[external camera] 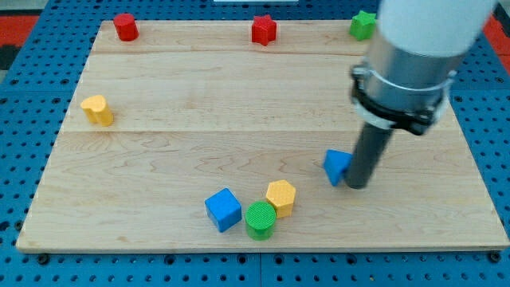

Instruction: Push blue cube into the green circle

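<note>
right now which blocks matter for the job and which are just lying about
For the job: blue cube; green circle, just to its right in the view; my tip, off to the view's right beside another blue block.

Lying about: that blue block, yellow hexagon, yellow block, red block, red star, green star.

My tip [358, 185] touches a blue block [337, 166] right of centre; blue cube [223, 210] touches green circle [260, 220] near the bottom edge.

On the surface [159, 159], the green circle [260, 220] sits just beside the blue cube [223, 209] at its 4 o'clock. The yellow hexagon [280, 197] touches the circle at 1 o'clock. My tip [357, 186] stands against another blue block [336, 166], at its 4 o'clock.
</note>
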You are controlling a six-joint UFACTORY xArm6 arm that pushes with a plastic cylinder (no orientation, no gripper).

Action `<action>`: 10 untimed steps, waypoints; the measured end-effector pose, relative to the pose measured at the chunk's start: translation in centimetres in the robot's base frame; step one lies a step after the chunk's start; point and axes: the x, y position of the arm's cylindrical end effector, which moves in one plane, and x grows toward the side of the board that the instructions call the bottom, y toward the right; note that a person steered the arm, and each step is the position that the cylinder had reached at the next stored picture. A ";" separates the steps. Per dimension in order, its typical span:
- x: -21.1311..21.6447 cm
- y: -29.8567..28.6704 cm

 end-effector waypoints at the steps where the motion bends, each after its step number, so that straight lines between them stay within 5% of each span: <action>1: -5.8 0.6; 4: -11.4 -13.6; 5: -11.5 -13.6; 8: 2.9 -18.0; 10: 6.3 -11.6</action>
